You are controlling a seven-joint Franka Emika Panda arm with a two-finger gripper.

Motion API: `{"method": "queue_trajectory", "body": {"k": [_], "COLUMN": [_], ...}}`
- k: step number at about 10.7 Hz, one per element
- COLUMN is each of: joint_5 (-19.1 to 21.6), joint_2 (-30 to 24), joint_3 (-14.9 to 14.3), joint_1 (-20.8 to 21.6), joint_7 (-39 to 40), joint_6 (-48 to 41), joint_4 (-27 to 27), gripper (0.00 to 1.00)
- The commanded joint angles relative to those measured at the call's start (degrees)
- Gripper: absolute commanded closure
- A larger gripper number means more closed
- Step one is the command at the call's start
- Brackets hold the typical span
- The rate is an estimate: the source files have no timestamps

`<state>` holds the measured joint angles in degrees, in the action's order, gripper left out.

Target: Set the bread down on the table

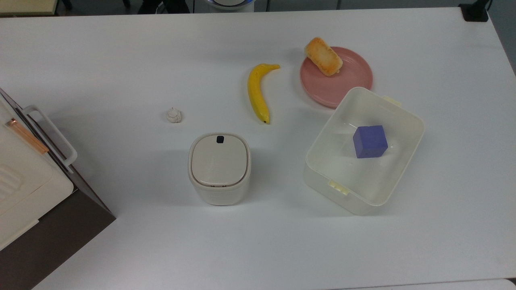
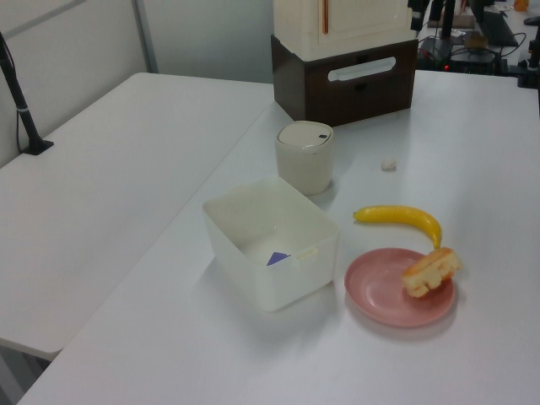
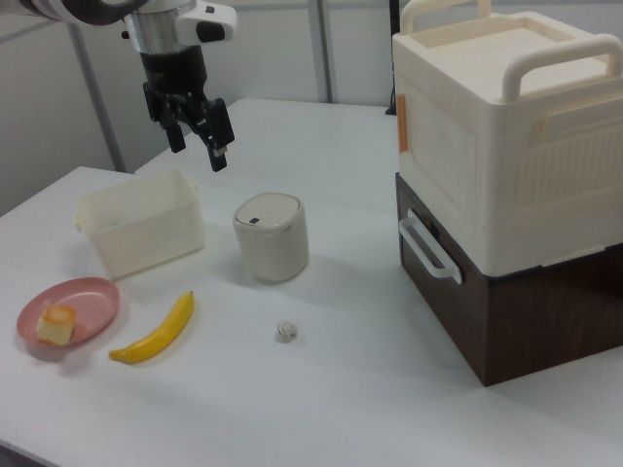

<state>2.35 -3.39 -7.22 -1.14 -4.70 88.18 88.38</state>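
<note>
Hanging high above the table [image 3: 321,389], the pincer [image 3: 198,146] points down, fingers apart.

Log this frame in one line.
claw: open, raised, empty | bread: on pink plate | table placement: not started

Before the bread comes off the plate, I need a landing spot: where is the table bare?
Bare table lies left of the banana and above the white lump; also along the near edge below the lidded canister. Crowded: bread, pink plate and tub sit close together.
</note>
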Motion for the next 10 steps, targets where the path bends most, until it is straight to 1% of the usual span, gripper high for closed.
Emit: {"method": "queue_trajectory", "body": {"k": [1,3,5,7,9,10], "joint_5": [-0.9,-1.1,-3.0,-3.1,-3.1,-3.4], "joint_2": [-0.4,-0.4,-0.3,-0.2,-0.1,-0.1], "joint_3": [-0.7,-0.7,-0.5,-0.2,1.4,3.3], "joint_1": [1.0,1.1,1.5,1.8,1.8,1.9], "joint_7": [0.6,0.7,0.7,1.5,2.4,2.5], "joint_6": [-0.9,-0.6,-0.1,-0.1,-0.3,-0.6], "joint_4": [-0.1,-0.1,0.0,0.3,0.6,1.5], "gripper": [0.0,0.0,0.0,0.0,0.0,0.0]}}
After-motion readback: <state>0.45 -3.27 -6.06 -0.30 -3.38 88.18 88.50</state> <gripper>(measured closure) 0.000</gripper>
